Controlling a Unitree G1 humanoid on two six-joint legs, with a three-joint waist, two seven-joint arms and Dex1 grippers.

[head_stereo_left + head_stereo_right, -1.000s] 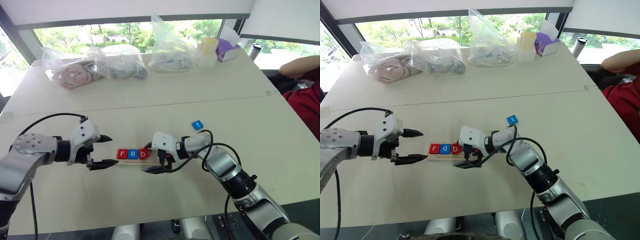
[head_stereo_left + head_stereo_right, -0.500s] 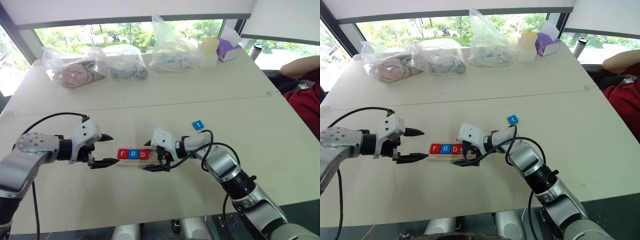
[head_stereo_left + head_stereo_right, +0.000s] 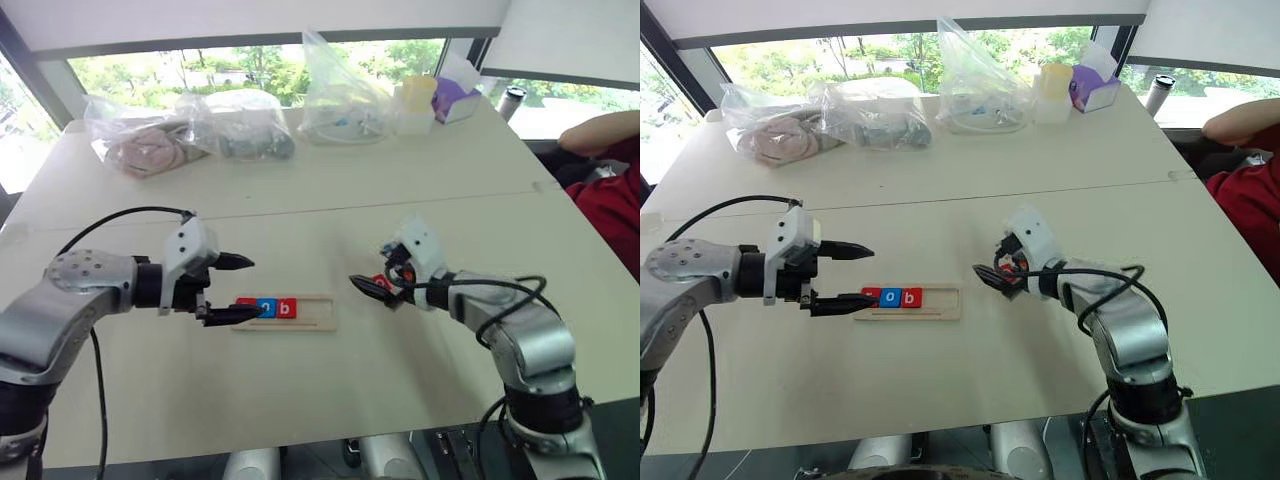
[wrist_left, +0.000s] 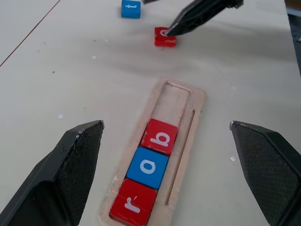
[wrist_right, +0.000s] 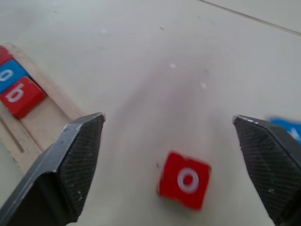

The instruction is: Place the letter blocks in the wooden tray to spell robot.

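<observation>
The wooden tray (image 4: 194, 123) lies on the table with three letter blocks in its recess: red r (image 4: 133, 207), blue o (image 4: 147, 167) and red b (image 4: 160, 136). The recess's far part is bare. A red o block (image 5: 184, 180) lies flat on the table to the right of the tray, and the blue t block (image 4: 130, 8) lies just beyond it. My right gripper (image 3: 368, 287) hovers open over the red o, its fingers wide on either side and touching nothing. My left gripper (image 3: 243, 288) is open at the tray's left end, its lower finger crossing the r block.
Several clear plastic bags (image 3: 240, 125) and a purple tissue box (image 3: 455, 95) stand along the far edge of the table. A person's arm in a red sleeve (image 3: 610, 135) rests at the far right. A seam (image 3: 330, 212) crosses the tabletop behind the tray.
My right gripper has swung right, away from the tray's right end. The red o block now lies on the table under it. My left gripper has shifted slightly right toward the tray.
</observation>
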